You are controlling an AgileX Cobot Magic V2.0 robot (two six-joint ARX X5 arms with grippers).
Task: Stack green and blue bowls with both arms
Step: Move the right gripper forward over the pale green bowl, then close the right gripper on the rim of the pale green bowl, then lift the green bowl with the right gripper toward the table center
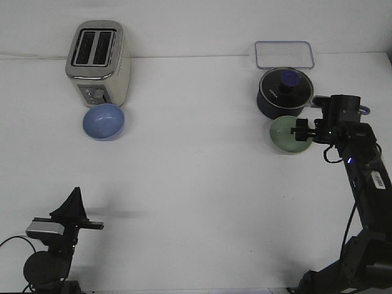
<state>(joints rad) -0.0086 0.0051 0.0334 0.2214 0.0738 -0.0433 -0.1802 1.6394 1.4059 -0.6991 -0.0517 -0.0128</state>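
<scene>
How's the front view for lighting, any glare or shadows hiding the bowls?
Front view: bright, even light, the white table nearly washed out; soft shadow beside the left gripper; blue bowl clear; green bowl partly hidden by the right gripper, not by glare.

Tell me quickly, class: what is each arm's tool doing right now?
Left tool: low near the table's front edge, holding nothing visible; closed.
Right tool: at the green bowl; grip cannot be told.

Single front view, high, angled down and forward over the white table (196, 184); far edge near frame top, both arm bases at bottom corners. Moderately distant; no second view.
</scene>
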